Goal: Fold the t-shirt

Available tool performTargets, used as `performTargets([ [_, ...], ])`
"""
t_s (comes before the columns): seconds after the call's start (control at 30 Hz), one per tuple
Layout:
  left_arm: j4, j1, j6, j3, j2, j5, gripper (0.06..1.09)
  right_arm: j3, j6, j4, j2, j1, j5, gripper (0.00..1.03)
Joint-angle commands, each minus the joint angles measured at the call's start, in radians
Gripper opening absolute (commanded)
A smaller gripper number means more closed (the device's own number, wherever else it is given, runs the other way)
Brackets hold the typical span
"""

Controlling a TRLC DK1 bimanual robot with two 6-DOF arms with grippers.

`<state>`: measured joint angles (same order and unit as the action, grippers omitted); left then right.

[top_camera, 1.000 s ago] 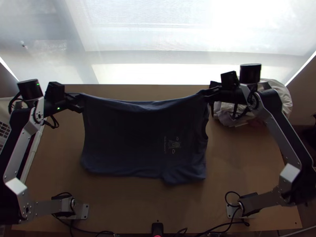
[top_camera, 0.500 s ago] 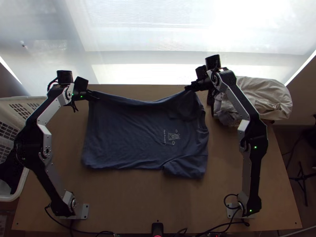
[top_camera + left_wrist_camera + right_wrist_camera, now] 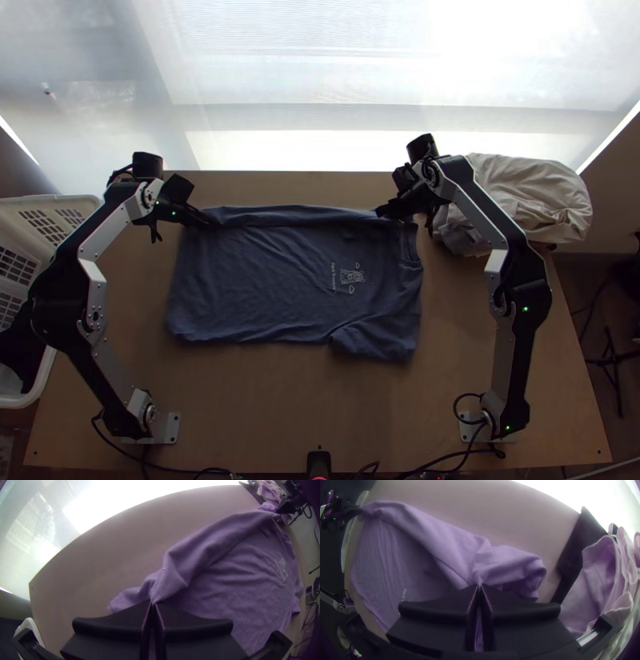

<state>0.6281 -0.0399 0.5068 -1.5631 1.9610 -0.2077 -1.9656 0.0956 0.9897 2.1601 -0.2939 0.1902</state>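
1. Step in hand: a lengthwise fold, by the look of it in its opening stage; the far long side of the t-shirt [image 3: 264, 280] is gripped at two places, and no finished fold is seen.
2. Next move, as judged: the gripped side to be carried by both grippers together towards the near side, level and kept taut, then laid down and let go.
3. Left gripper [image 3: 152, 602]: fingers closed, a pinch of cloth held at the tips; placed at the hem end of the far side. Beyond its tips a small loose flap is left on the table [image 3: 280, 416].
4. T-shirt, one, blue-grey in the top view: found between the two grippers and on the near side of both, spread front up. A raised, rolled band is run from one gripper to the other, with soft creases below it. A small pale print [image 3: 352, 274] is borne on the chest, nearer the right gripper. The near sleeve [image 3: 380, 336] is laid out flat, on the near side of that gripper.
5. Right gripper [image 3: 479, 585]: clenched on cloth at the shoulder end of the far side, beside the neckline [image 3: 414, 240]; a bunched piece, probably the far sleeve, is left beyond its tips.
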Motion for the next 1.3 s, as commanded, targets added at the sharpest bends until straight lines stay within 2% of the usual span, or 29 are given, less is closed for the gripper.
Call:
performTargets([
  [0.0, 0.035, 0.058, 0.015, 0.152, -0.122, 0.001, 0.14, 0.197, -0.004, 0.006, -0.125, -0.017, -0.001, 0.03],
  [0.23, 0.036, 0.038, 0.062, 0.207, -0.163, 0.005, 0.14, 0.341, 0.004, 0.006, -0.203, -0.031, -0.003, 0.03],
  [0.53, 0.039, -0.087, 0.165, 0.195, -0.172, 0.007, 0.14, 0.419, 0.024, 0.006, -0.233, 0.03, -0.001, 0.03],
  [0.67, 0.117, -0.077, 0.193, 0.204, -0.177, 0.002, 0.14, 0.438, 0.023, 0.006, -0.236, 0.001, -0.001, 0.03],
  [0.83, 0.147, -0.025, 0.151, 0.227, -0.203, -0.062, 0.14, 0.445, 0.021, -0.01, -0.235, -0.106, -0.001, 0.03],
  [1.27, 0.145, -0.002, 0.127, 0.268, -0.194, -0.114, 0.14, 0.45, 0.015, -0.02, -0.218, -0.139, -0.001, 0.03],
])
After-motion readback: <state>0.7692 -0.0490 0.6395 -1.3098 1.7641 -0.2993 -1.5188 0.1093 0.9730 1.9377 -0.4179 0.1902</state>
